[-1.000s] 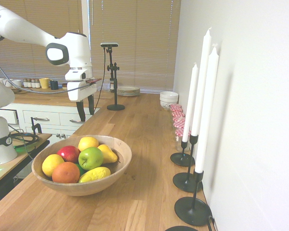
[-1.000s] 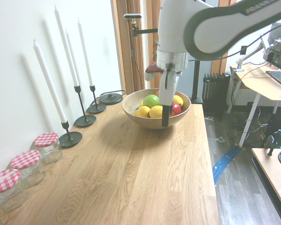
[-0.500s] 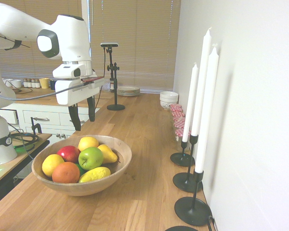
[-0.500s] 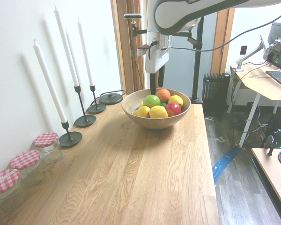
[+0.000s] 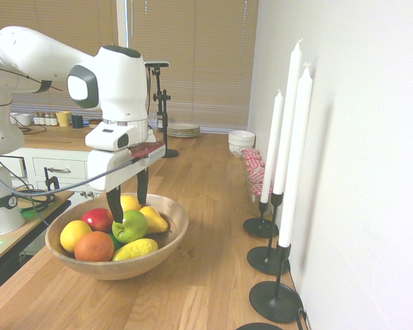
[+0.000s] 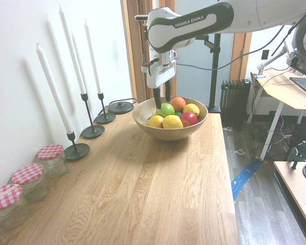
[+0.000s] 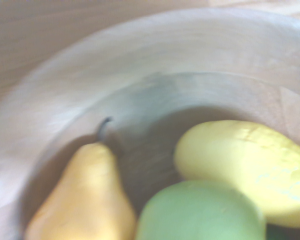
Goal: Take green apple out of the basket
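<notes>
A white robot arm reaches down over a wide, shallow wooden basket [image 5: 166, 237] that sits on a long wooden desk [image 5: 206, 206] beside a white wall. The pincer [image 5: 129, 203] hangs with its two dark fingers spread apart, one on each side of the green apple [image 5: 129, 225]; their tips are down at the level of the fruit. Whether the fingers touch the apple cannot be told. The pincer holds nothing.

The green apple lies inside the basket, near the middle of the fruit pile. Around it are a red apple [image 5: 98, 219], an orange [image 5: 93, 247], a yellow-green pear [image 5: 153, 220] and a lemon [image 5: 135, 249]; two more round yellow fruits lie in the basket, one at the far side and one at the rim near the orange.

The blurred wrist view shows the basket's inner wall [image 7: 140, 65], the pear [image 7: 85, 200] with its stem, the green apple [image 7: 200, 212] and a pale yellow fruit [image 7: 240, 165] close together.

Along the wall stand tall white candles [image 5: 294, 144] in black holders. Further along the wall are jars with red checked lids [image 6: 28, 181]. White bowls [image 5: 241, 141] and a stack of plates [image 5: 183, 129] sit at the desk's far end.
</notes>
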`<state>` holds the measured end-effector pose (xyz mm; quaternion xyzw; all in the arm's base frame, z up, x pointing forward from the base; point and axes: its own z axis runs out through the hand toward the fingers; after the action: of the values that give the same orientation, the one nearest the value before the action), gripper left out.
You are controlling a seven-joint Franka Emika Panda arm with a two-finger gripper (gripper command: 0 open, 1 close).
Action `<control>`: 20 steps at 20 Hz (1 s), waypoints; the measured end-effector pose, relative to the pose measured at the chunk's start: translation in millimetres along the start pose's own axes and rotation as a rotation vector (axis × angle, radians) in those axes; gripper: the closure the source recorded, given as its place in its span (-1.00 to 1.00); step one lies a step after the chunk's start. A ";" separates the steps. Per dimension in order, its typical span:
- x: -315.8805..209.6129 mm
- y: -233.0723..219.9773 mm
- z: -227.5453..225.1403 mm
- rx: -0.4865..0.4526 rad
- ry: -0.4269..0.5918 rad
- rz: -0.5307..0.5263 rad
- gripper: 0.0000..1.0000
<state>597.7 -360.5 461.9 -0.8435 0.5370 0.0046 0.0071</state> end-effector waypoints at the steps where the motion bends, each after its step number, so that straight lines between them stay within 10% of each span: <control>1: 1.4 -0.1 4.9 -0.003 -0.007 0.002 -1.00; 6: 1.2 -4.3 26.3 -0.021 -0.031 -0.002 -1.00; 7: 1.3 -4.6 28.1 -0.021 -0.031 -0.002 1.00; 20: -5.1 -5.6 30.4 -0.008 -0.018 -0.007 1.00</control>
<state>600.6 -353.1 431.6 -0.8454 0.5339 0.0143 0.0085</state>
